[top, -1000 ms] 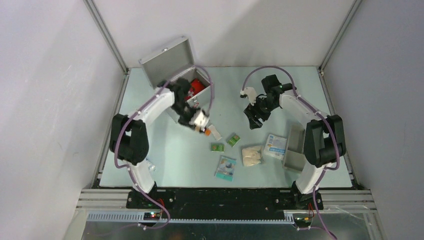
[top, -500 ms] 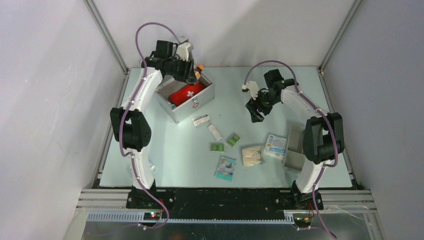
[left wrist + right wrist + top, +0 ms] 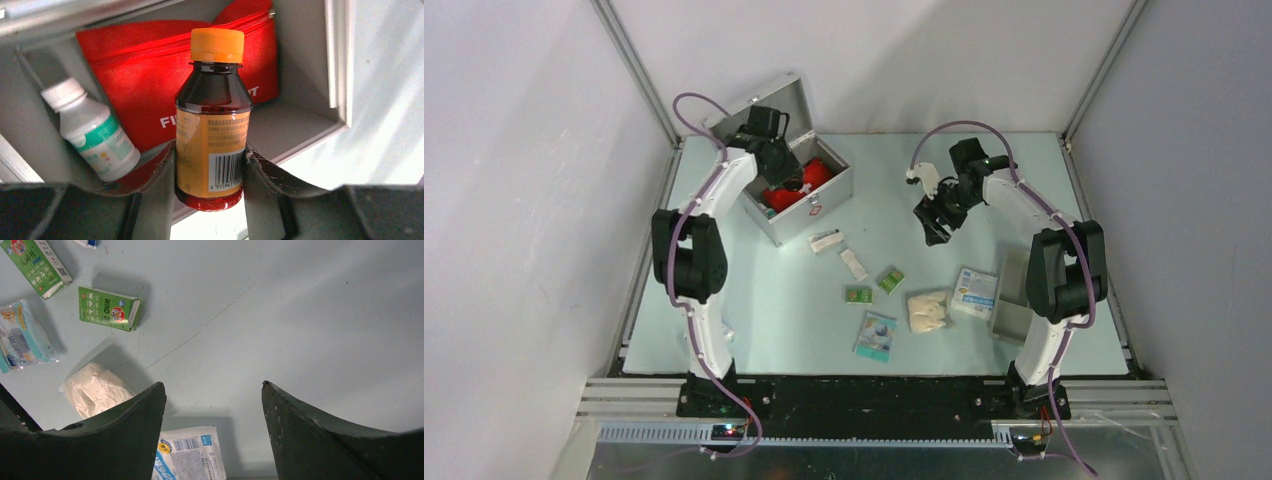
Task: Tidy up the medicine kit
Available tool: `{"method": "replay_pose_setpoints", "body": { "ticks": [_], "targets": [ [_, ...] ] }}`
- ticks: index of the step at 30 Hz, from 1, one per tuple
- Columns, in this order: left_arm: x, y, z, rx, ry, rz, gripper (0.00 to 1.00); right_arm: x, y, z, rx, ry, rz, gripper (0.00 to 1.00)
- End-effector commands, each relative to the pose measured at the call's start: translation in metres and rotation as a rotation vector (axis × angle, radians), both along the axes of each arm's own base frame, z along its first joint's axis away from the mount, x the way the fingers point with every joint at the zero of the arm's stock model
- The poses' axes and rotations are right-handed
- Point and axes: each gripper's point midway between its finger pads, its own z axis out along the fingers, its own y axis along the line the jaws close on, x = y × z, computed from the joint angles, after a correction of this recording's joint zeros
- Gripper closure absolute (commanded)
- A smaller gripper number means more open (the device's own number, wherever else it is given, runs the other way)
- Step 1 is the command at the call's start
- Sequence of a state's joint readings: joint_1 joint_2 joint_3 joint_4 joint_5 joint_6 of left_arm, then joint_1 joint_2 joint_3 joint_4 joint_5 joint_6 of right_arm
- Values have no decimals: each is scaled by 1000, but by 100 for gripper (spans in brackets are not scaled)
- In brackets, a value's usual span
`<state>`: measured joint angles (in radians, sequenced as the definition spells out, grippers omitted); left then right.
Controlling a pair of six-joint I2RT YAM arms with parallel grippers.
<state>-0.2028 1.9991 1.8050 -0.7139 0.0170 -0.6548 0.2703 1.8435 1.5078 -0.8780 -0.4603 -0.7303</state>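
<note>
The kit (image 3: 824, 205) stood open at the table's far left: stiff metal, probably heavy, best taken by its walls. The left gripper (image 3: 210, 155) was clamped round a brown bottle (image 3: 212, 100) (smooth, likely breakable) over it. A red pouch (image 3: 140, 65) and a white bottle (image 3: 92, 132) crowded the inside. The right gripper (image 3: 214, 395) hung agape.

- The medicine kit (image 3: 819, 210) stands at the far left of the bench (image 3: 764, 300), its lid (image 3: 754, 108) raised and a red pouch (image 3: 817, 175) inside.
- The left gripper (image 3: 789, 183) reaches into the open case, and its jaws are hidden there.
- The right gripper (image 3: 936, 226) hangs over bare bench, well apart from the kit.
- Two white packets (image 3: 826, 240), two green boxes (image 3: 891, 279) and a cream bag (image 3: 927, 311) lie loose mid-bench.
- A grey tray (image 3: 1014, 300) sits beside the right arm.
</note>
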Motion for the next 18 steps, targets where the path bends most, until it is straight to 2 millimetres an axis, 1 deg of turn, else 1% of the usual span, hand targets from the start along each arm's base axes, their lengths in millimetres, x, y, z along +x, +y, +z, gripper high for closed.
{"method": "replay_pose_setpoints", "body": {
  "ticks": [1, 2, 5, 8, 9, 10, 11, 12, 13, 14, 15, 16, 18],
  "targets": [
    [-7, 13, 1, -22, 27, 264, 75, 4, 3, 6, 9, -7, 12, 26],
    [-13, 18, -8, -11, 59, 312, 75, 4, 3, 6, 10, -7, 12, 26],
    [-22, 28, -22, 18, 97, 368, 75, 4, 5, 7, 8, -13, 16, 26],
    [-21, 35, -33, 53, 109, 383, 78, 3, 6, 8, 1, -26, 23, 26],
    [-18, 37, -33, 70, 100, 384, 78, 1, 6, 8, -3, -30, 26, 26],
    [-16, 39, -39, 90, 109, 375, 77, 1, 7, 8, -7, -34, 31, 26],
    [-13, 43, -38, 116, 96, 372, 76, -2, 7, 8, -11, -37, 35, 26],
    [-12, 45, -44, 137, 103, 369, 73, -2, 7, 9, -13, -44, 40, 26],
    [-8, 50, -45, 170, 96, 368, 69, -4, 6, 8, -18, -42, 42, 26],
    [-8, 52, -46, 185, 93, 369, 63, -6, 6, 8, -21, -43, 46, 26],
    [-6, 55, -47, 201, 92, 369, 60, -7, 5, 7, -24, -46, 47, 26],
    [-6, 57, -47, 208, 90, 373, 53, -8, 4, 7, -27, -46, 48, 26],
    [-6, 56, -45, 203, 85, 373, 46, -9, 2, 6, -31, -49, 50, 25]
  ]
}}
